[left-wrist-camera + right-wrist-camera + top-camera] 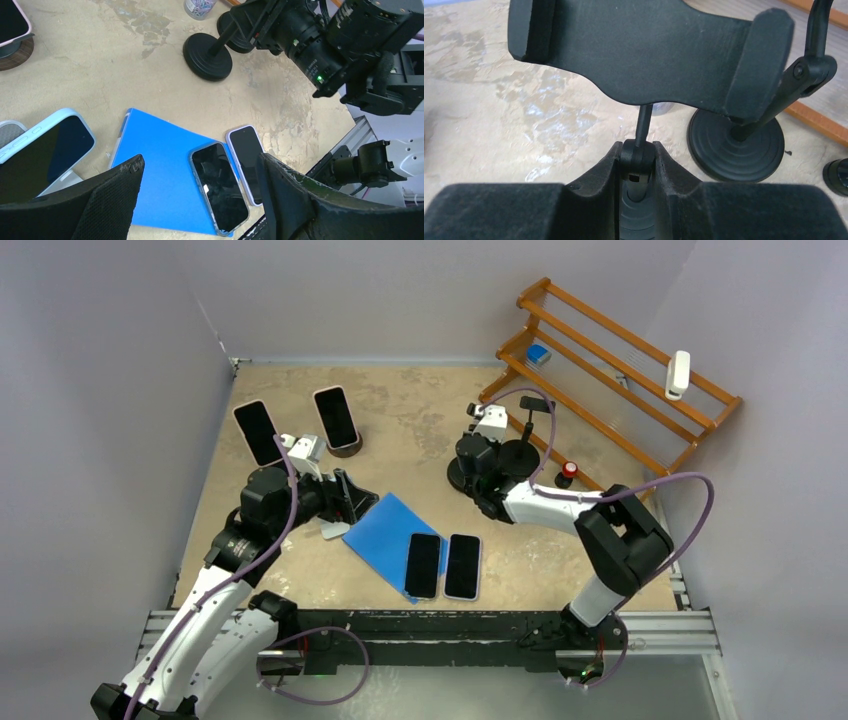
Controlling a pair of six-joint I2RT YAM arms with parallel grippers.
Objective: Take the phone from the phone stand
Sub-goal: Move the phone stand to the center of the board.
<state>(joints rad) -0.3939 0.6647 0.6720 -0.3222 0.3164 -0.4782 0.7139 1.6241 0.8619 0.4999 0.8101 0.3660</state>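
left gripper (200, 165) is closest in, left wrist view: fingers (110, 200) wide apart, nothing between them
blue-cased phone (47, 150) sits tilted on a pale stand (65, 180), just outside one finger, not in the gap. I read that as the task phone, not yet lifted

risk 1: closing from here gets air, or a finger nips the phone's edge and shoves it sideways off the stand
risk 2: the pale stand looks light and nothing braces it, so a pull that isn't clean could drag or tip stand and phone together
risk 3: the case looks smooth, so an edge pinch may slip

just past the fingers: blue mat (155, 170) with two phones (220, 187) flat, side by side. A low swing of the left arm could sweep them

further out: right gripper (638, 160) is clamped on the stem of a black stand (644, 50), cradle empty, well apart from the task phone, so no help steadying it. second black stand (736, 150) is just beside, and any tug on the held one could knock it

far back left: two more phones (258, 432) up on stands. wooden rack (610, 350) at the back right, out of the way
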